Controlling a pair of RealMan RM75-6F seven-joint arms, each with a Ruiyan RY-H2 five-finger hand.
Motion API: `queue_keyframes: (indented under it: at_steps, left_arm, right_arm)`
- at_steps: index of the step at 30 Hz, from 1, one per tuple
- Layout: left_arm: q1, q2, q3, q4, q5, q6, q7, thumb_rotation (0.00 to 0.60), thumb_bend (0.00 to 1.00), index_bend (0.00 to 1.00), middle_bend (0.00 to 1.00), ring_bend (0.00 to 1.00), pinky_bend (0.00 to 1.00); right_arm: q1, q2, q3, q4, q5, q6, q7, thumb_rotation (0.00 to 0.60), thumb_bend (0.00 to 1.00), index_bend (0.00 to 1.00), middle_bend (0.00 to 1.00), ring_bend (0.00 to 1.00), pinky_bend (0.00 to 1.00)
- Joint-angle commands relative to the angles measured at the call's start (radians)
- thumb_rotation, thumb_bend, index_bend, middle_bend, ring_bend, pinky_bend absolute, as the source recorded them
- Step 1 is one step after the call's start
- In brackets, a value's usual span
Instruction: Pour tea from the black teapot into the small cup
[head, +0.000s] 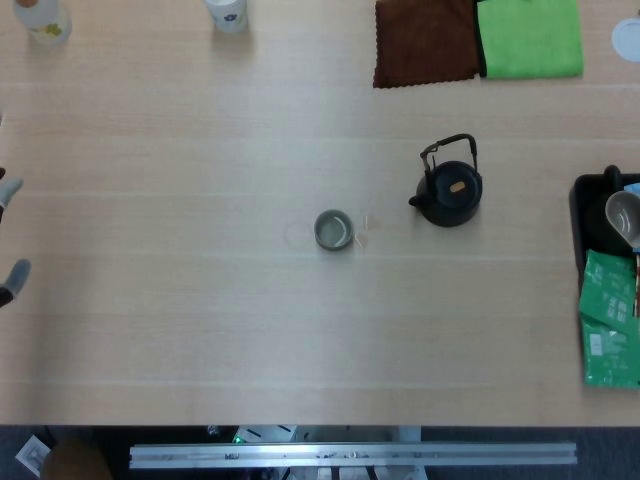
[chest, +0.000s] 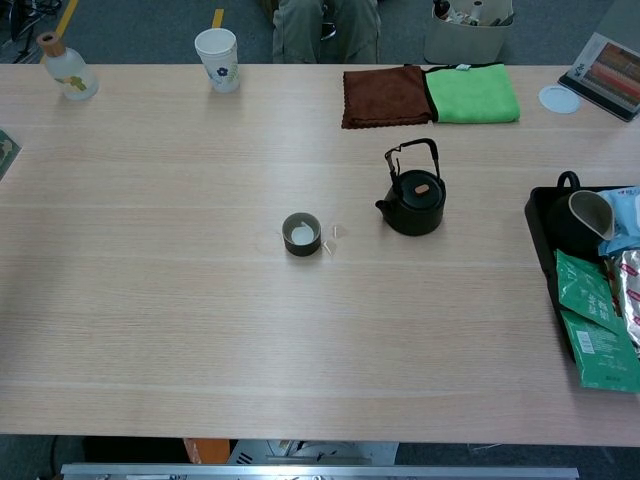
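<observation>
The black teapot (head: 450, 190) (chest: 415, 200) stands upright right of the table's centre, handle raised and spout pointing left. The small grey cup (head: 333, 229) (chest: 301, 234) sits upright a short way to its left, with a pale scrap (chest: 333, 238) beside it. No hand is near either one. Of my left hand (head: 12, 278) only two grey fingertips show at the head view's left edge, spread apart with nothing between them. My right hand is out of both views.
A brown cloth (head: 425, 42) and a green cloth (head: 530, 37) lie at the far edge behind the teapot. A paper cup (chest: 217, 59) and a bottle (chest: 65, 70) stand far left. A black tray (chest: 535, 215) with a mug and green packets (chest: 590, 330) fills the right edge.
</observation>
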Motion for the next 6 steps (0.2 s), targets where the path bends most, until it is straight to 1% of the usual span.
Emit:
queue_keyframes:
  at_steps: [1,6]
  left_arm:
    - [0.006,0.003,0.001,-0.015,-0.022,-0.013,0.023,0.600,0.22,0.15,0.16,0.18,0.16]
    - [0.005,-0.002,-0.002,-0.019,-0.036,-0.024,0.036,0.600,0.22,0.15,0.16,0.18,0.16]
  right_arm:
    - [-0.015,0.004,0.003,0.001,-0.008,0.009,0.009,0.600,0.14,0.00,0.03,0.00,0.00]
    - [-0.030,0.002,0.012,0.001,-0.023,0.014,0.019,0.600,0.14,0.00,0.03,0.00,0.00]
